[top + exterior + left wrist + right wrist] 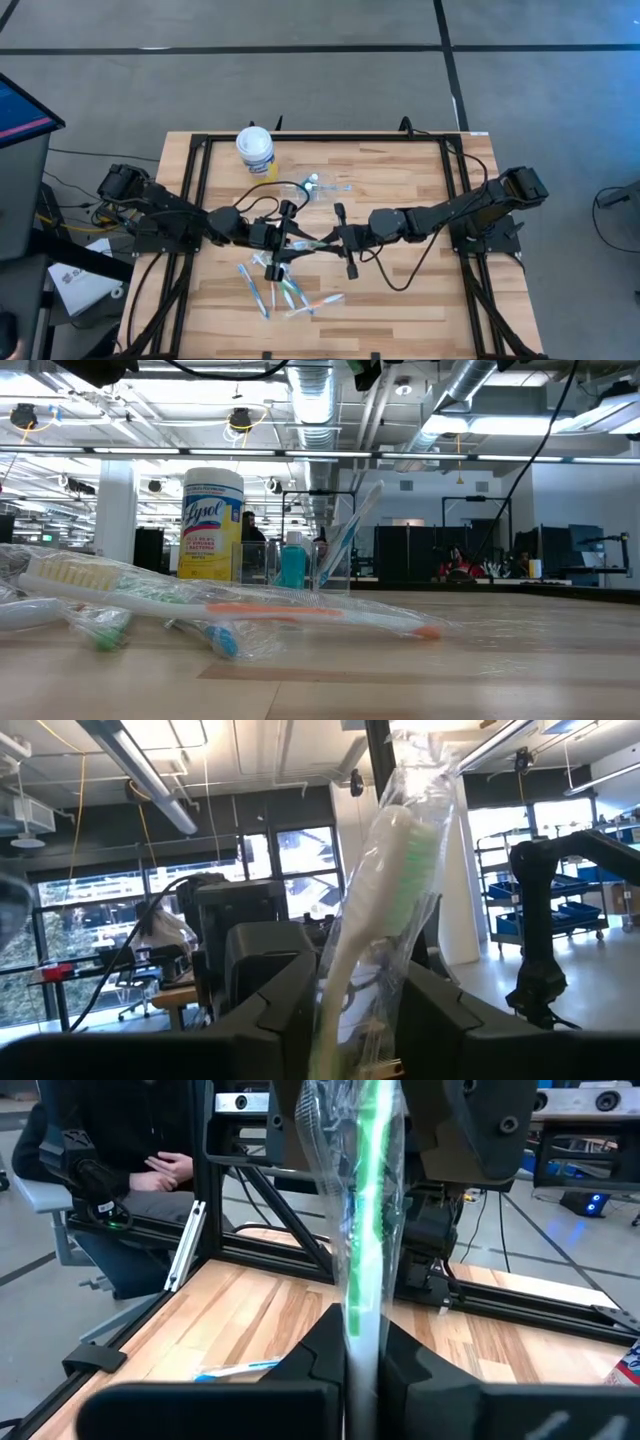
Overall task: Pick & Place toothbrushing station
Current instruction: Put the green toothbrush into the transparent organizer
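Green-bristled, plastic-wrapped toothbrush [365,1210] hangs over the table's [420,290] middle, pinched by the right gripper [335,237] and sitting between the left gripper's [292,243] parted fingers [275,1010]. Other toothbrushes [285,295] lie near the front edge.

- Both arms are showing as dark, jointed links with rounded black housings at the joints.
- Loose black cables are looping off the left arm [190,222] and the right arm [450,210].
- Each hand is ending in two blocky, matte black fingers [310,1350].
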